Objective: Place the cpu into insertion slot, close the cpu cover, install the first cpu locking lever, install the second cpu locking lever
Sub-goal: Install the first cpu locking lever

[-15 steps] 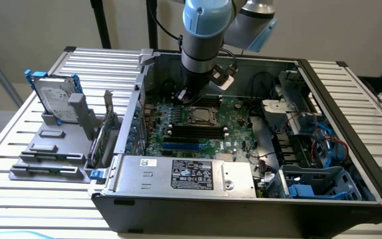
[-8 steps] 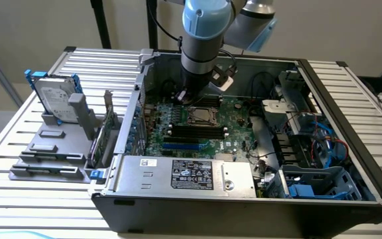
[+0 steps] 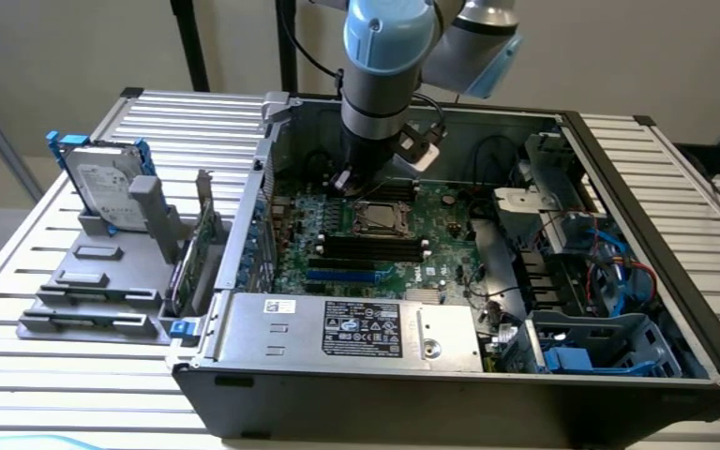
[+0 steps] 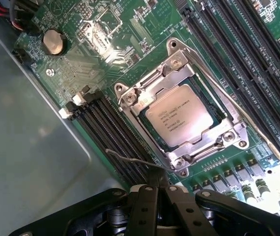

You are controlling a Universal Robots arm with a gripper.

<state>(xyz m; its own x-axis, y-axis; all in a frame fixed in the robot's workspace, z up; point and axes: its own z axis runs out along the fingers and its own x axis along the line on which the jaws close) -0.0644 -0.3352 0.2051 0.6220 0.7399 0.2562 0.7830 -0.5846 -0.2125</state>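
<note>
Slatted metal table (image 3: 4,309) holds open pc case (image 3: 460,412); cpu (image 4: 179,121) sits in insertion slot (image 3: 379,217) mid-frame in exterior view, cpu cover (image 4: 130,98) down over it. Gripper (image 4: 160,188) fingers together, just beside loose locking lever (image 4: 130,158).

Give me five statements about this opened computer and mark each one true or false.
1. The chip lies inside the window of the metal cover. True.
2. The computer case has its side panel on. False: the case is open, and the green board shows.
3. A round coin battery sits on the green board. True.
4. The hard drive lies inside the case. False: the hard drive stands on a grey holder on the slatted table, at the exterior view's left of the case.
5. The robot arm reaches down into the case. True.
</note>
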